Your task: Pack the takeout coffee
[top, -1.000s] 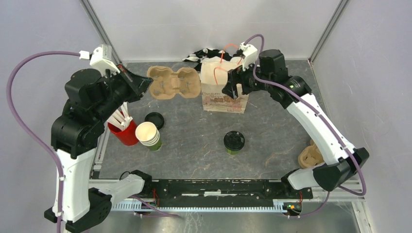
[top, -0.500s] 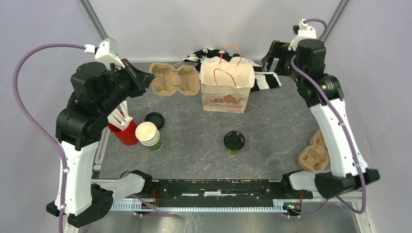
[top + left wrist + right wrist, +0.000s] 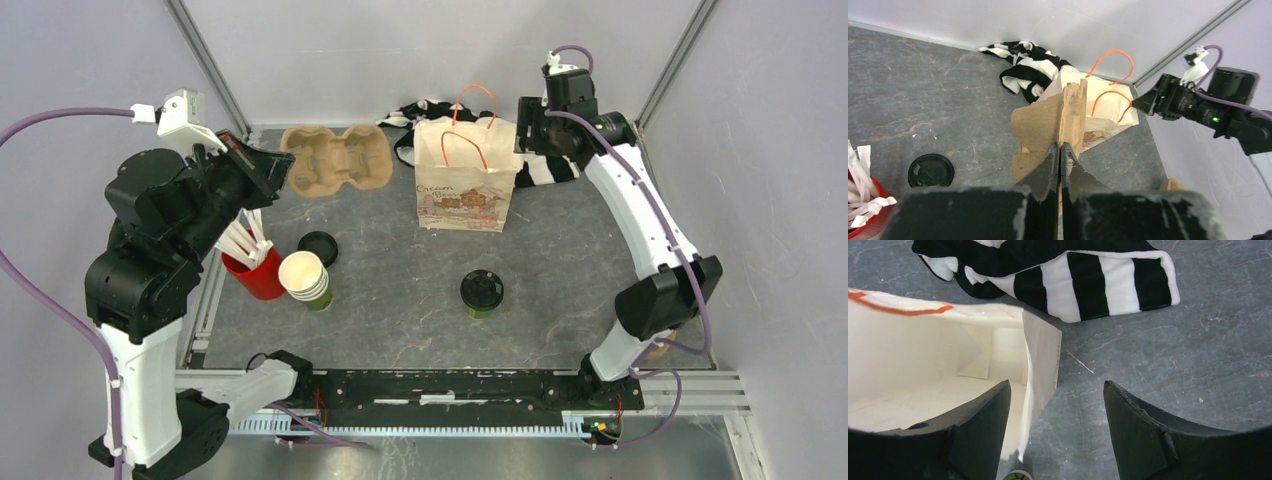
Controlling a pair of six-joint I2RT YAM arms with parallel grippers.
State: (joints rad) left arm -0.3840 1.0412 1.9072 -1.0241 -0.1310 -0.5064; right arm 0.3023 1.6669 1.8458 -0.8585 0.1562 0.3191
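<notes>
The takeout coffee [image 3: 482, 293], a green cup with a black lid, stands alone on the mat in front of the paper bag [image 3: 465, 182]. My left gripper [image 3: 283, 166] is shut on the edge of a tan cardboard cup carrier [image 3: 337, 160] and holds it raised at the back left, left of the bag. In the left wrist view the jaws [image 3: 1059, 150] pinch the carrier [image 3: 1048, 122]. My right gripper [image 3: 527, 127] is open over the bag's right edge. In the right wrist view [image 3: 1055, 390] the bag's side wall [image 3: 1042, 352] lies between the fingers.
A stack of lidless green cups [image 3: 306, 278], a loose black lid [image 3: 318, 247] and a red cup of white sticks [image 3: 255, 268] stand at the left. A black-and-white striped cloth [image 3: 547, 166] lies behind the bag. Another tan carrier [image 3: 1170, 185] peeks in at the right.
My left gripper has drawn the carrier leftward, away from the bag. My right gripper left the bag, swung to the back right corner, then came back over the bag's right edge.
</notes>
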